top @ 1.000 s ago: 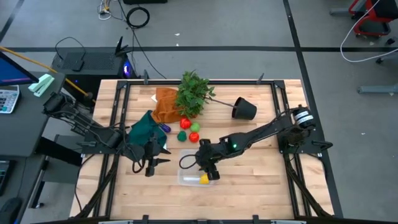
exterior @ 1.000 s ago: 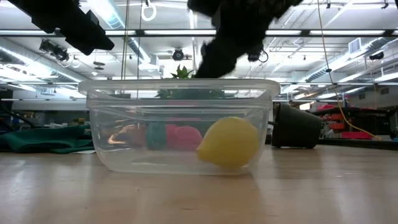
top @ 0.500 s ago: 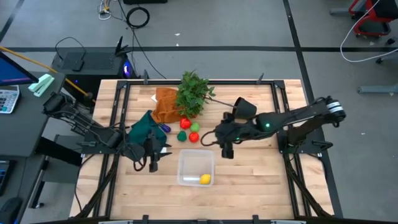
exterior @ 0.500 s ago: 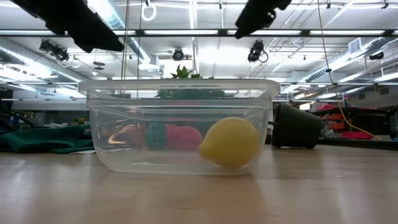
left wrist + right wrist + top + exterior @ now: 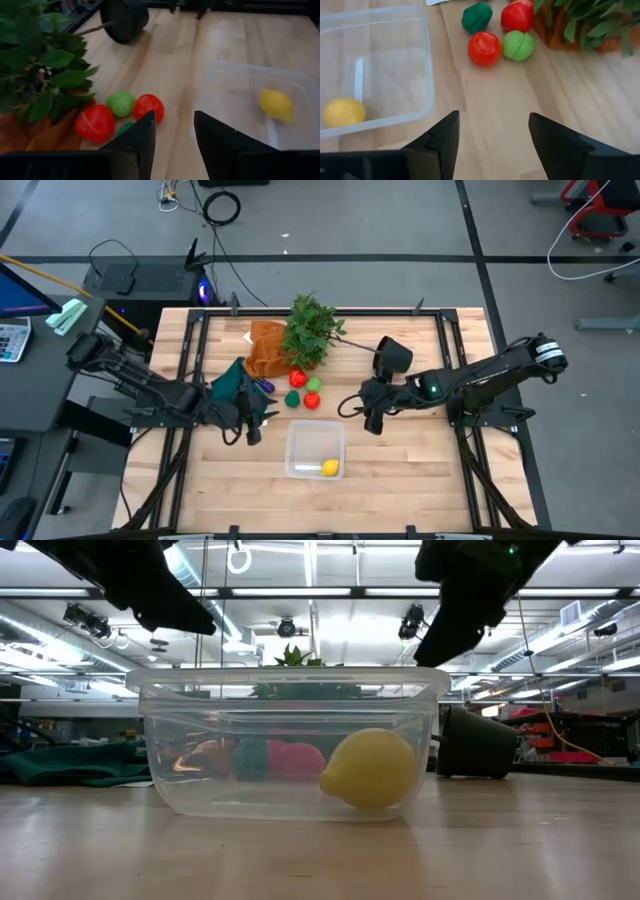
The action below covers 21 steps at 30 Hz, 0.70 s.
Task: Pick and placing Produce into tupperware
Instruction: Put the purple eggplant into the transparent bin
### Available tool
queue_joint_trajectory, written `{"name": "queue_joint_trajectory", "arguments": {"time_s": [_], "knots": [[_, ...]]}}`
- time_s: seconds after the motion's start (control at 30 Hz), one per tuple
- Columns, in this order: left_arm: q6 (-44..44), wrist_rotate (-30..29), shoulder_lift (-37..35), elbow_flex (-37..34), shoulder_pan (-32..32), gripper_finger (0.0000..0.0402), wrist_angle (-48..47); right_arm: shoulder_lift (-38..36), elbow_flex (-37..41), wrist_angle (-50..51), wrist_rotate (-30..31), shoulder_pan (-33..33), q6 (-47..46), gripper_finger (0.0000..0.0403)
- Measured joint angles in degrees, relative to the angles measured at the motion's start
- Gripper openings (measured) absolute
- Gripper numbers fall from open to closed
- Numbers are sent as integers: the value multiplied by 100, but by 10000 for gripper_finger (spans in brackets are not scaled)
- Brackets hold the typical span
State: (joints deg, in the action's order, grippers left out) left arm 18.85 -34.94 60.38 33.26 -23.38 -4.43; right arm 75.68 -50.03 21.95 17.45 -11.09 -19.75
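The clear tupperware [image 5: 316, 449] stands on the wood near the table's middle. A yellow lemon [image 5: 328, 468] lies on its floor at the near end. Just beyond the tub lie two red pieces [image 5: 297, 379] [image 5: 312, 400], a light green one [image 5: 313, 385], a dark green one [image 5: 293, 399] and a purple one [image 5: 264, 385]. My left gripper [image 5: 175, 145] hovers left of the tub, open and empty, pointing toward the produce. To the right of the tub, above the bare wood, my right gripper [image 5: 494, 145] is open and empty too.
A leafy plant [image 5: 312, 330] lies at the far middle, its black pot [image 5: 392, 356] tipped on its side at the right. An orange cloth [image 5: 265, 348] and a dark green cloth [image 5: 232, 388] lie at the far left. Bare wood surrounds the tub's near side.
My right gripper has drawn away from over the tub toward the table's right and far side, rising a little and rolling. The lemon stays in the tub. My left gripper has swung slightly toward the produce.
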Motion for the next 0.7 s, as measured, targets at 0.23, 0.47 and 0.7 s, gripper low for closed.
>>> {"name": "queue_joint_trajectory", "arguments": {"time_s": [0.23, 0.47, 0.7], "knots": [[3, 2, 0, 0, 451, 150, -8, 0, 228, -529, -102, 185, 131, 195], [6, 213, 0, 0, 926, 146, -100, 0, 230, -909, -273, 428, 497, 195], [133, 564, 0, 0, 1566, 151, -562, 2, 230, -1133, -496, 595, 778, 195]]}}
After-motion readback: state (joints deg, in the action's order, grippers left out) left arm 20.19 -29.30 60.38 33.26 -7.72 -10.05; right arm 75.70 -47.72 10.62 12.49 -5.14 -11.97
